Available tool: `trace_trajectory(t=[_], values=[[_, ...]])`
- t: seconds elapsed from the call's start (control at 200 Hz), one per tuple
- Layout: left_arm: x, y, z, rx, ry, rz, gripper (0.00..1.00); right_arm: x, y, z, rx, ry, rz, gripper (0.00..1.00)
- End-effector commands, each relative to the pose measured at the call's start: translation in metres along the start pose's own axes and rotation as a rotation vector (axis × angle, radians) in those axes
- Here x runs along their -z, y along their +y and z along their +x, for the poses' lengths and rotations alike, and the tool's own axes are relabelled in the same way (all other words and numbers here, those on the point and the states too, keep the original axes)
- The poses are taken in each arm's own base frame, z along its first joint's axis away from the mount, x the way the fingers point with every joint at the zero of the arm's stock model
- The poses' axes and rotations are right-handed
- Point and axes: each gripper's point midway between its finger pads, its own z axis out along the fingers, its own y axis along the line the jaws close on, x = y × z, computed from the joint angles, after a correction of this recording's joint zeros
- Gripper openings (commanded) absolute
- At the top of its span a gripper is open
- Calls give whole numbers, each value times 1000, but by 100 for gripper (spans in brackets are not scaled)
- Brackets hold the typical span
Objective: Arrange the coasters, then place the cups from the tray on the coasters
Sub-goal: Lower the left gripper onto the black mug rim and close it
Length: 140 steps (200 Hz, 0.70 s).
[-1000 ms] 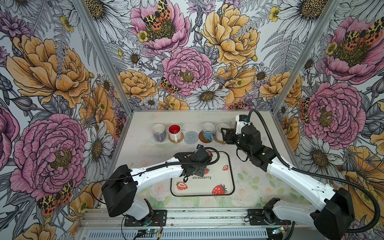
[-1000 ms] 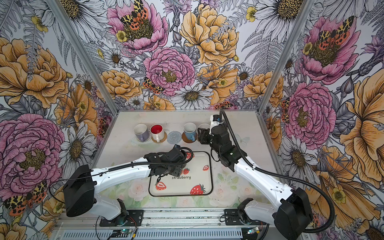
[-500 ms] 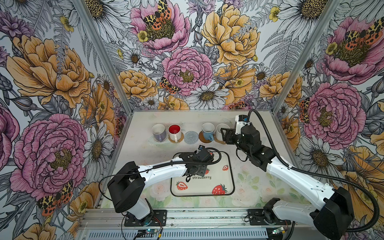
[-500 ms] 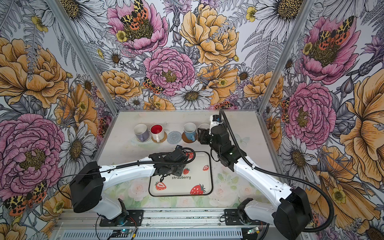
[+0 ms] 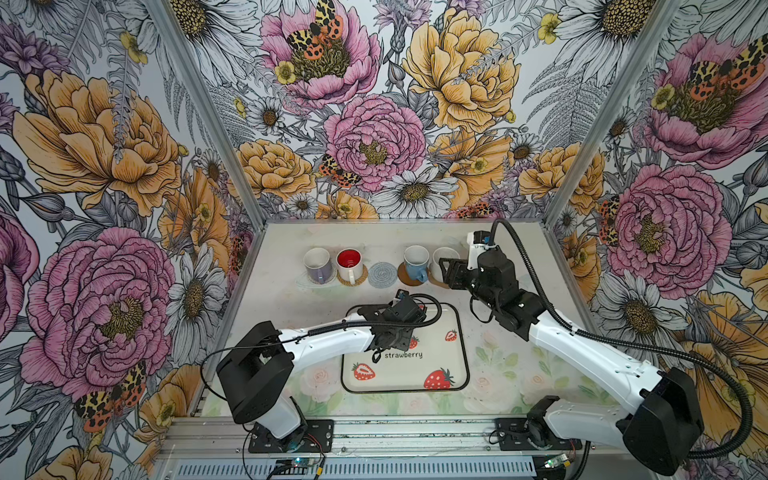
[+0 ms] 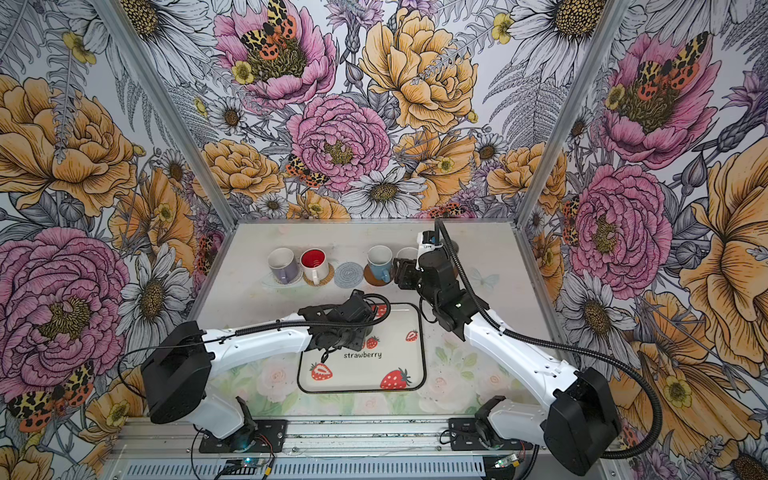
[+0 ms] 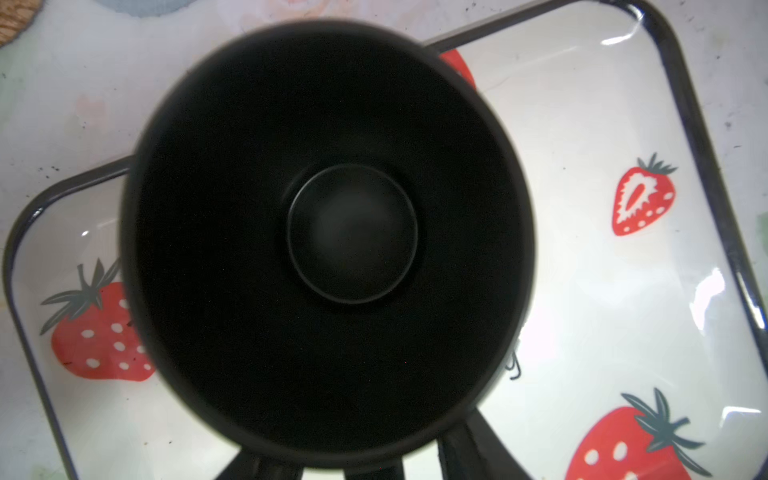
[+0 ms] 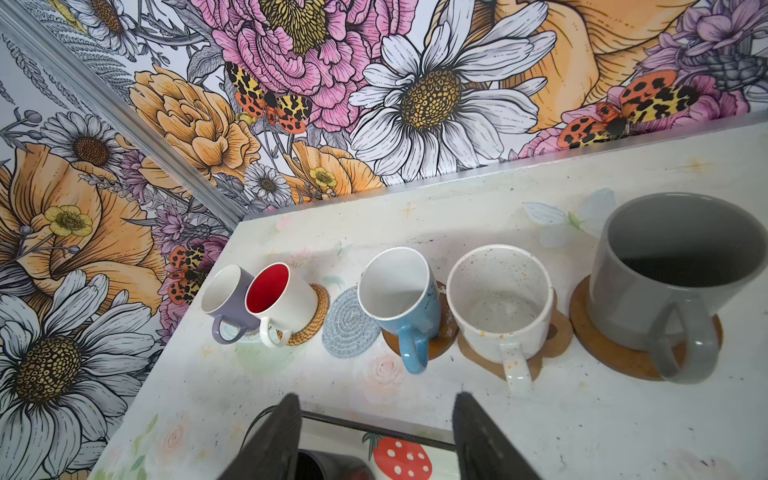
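Observation:
The black cup [image 7: 324, 232] stands on the strawberry tray [image 5: 440, 365] and fills the left wrist view. My left gripper [image 5: 392, 338] hangs over it with its jaws at the near rim, contact unclear. At the back, the lilac cup [image 5: 318, 266], the red-inside cup [image 5: 349, 264], the light blue cup [image 5: 415, 262] and the speckled cup [image 5: 442, 257] each sit on a coaster. The grey spiral coaster [image 5: 382, 274] is bare. The grey cup [image 8: 673, 282] rests on a brown disc [image 8: 615, 353]. My right gripper [image 8: 374, 399] is open in front of the row, holding nothing.
The floral side and back walls stand close round the table. In both top views the right arm hides the grey cup. A strip of bare table [image 5: 332, 299] lies between the cup row and the tray.
The left arm's elbow has swung a little to the right while its gripper stayed over the tray's far side. The right arm has not moved.

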Motion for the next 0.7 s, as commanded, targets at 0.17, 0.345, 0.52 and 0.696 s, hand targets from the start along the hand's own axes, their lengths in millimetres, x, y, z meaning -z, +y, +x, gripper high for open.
trace_trajectory(t=[0.17,0.345,0.52,0.696], values=[[-12,0,5,7,18,18,44,-1,8,-16,-20,-38,-27,60],[-14,1,6,11,19,17,31,-1,8,-15,-19,-35,-27,60],[-15,1,7,13,24,16,21,-2,8,-15,-21,-34,-26,61],[-13,0,7,12,21,20,8,-2,8,-15,-21,-32,-28,60]])
